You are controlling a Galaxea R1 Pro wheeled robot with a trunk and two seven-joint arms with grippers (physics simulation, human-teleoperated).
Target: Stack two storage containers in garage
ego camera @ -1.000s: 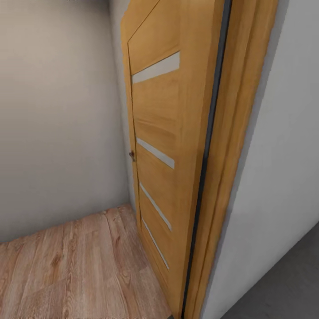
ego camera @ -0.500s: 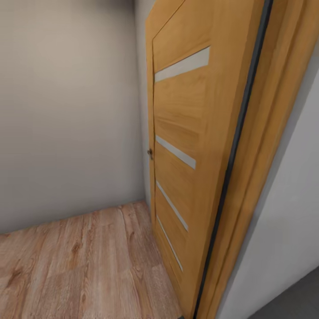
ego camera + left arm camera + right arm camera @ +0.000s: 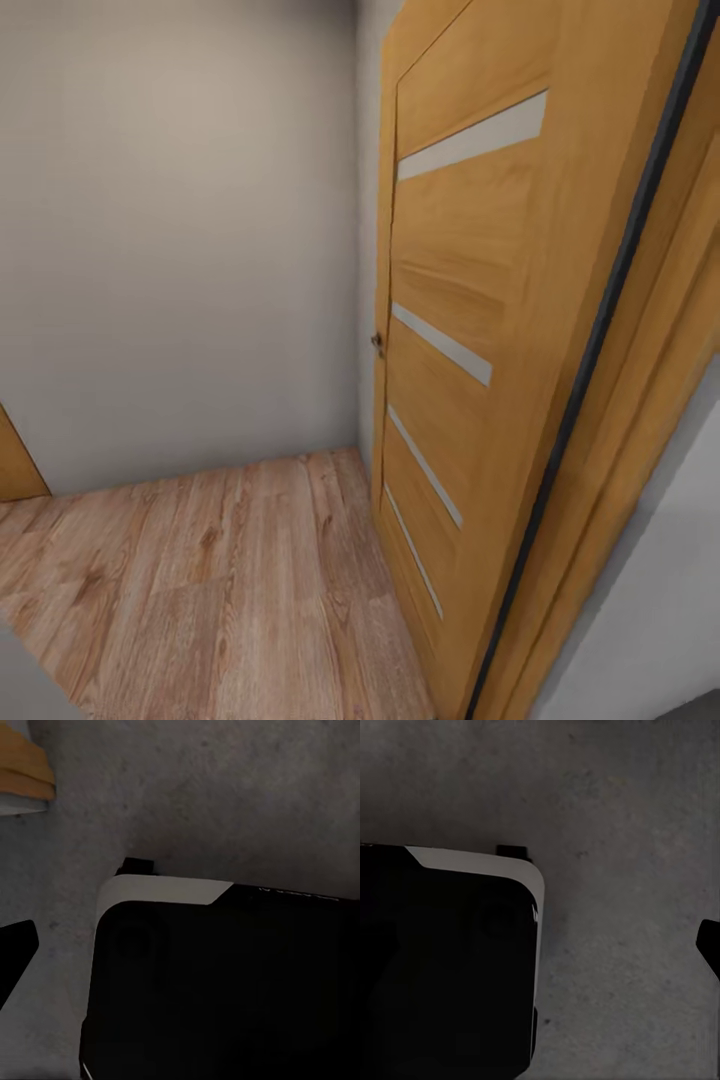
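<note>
The robot is on the move and the head view has swung: compared with a second ago the whole picture has slid rightward, so the wooden door (image 3: 470, 330) with its pale glass strips now sits further toward the right edge, more of the plain grey wall (image 3: 180, 250) and the light wood plank floor (image 3: 230, 580) is in sight, and a sliver of another wooden panel (image 3: 15, 460) has come in at the left edge. That is the camera turning with the base, not the door moving. The small door knob (image 3: 377, 342) shows at the door's edge, and the door frame (image 3: 640, 400) runs down the right side. Both wrist views look down on dark grey concrete floor (image 3: 622, 810) beside the black, white-edged body of the robot's base (image 3: 225, 982), so the base seems to stand on garage-type flooring at the threshold, facing the plank-floored room. A dark tip at the edge of each wrist picture may be a finger, but whether either hand is open or closed cannot be told. The two storage containers are nowhere in these pictures, and nothing seems to be carried, so my guess is the robot is heading back through the doorway to fetch a container, with the stacking yet to be done
</note>
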